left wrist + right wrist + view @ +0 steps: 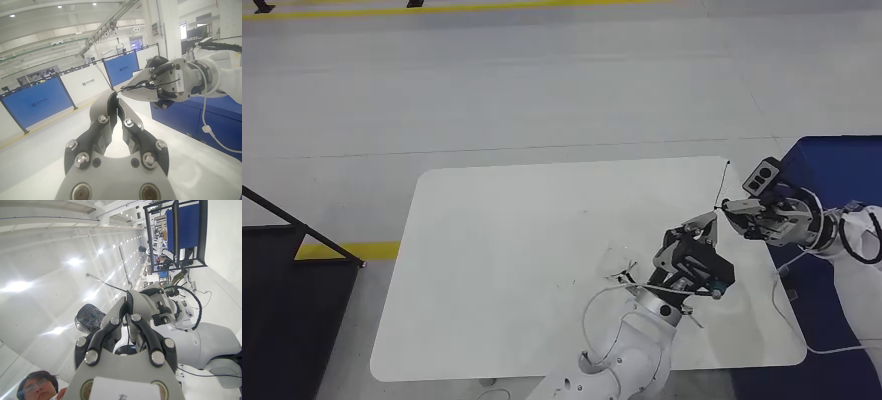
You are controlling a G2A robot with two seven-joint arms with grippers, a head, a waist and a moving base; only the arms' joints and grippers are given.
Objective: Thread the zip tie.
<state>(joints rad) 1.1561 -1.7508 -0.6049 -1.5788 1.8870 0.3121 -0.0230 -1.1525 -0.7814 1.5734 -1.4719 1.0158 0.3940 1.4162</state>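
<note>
You are clenching the left pincer (115, 97) and the right pincer (123, 90) on the zip tie (723, 185). They are hanging tip to tip above the surface (522, 270), near its right edge, beside a blue cabinet (842, 165). A white label (179, 78) is showing on the right pincer's body.

the zip tie (725, 183) is a super thin black strap, held up in the air instead of lying on anything. the right gripper (122, 89) has it pinched between its fingertips. the long free part (107, 283) pokes out past those tips, nearly straight and angled up and away, with a slightly thicker bit at the very end. the rest runs back between the fingers along the right gripper's body. the left gripper (115, 95) is clamped on it too, just beside the right gripper's tips. can't tell if it's threaded.
</note>
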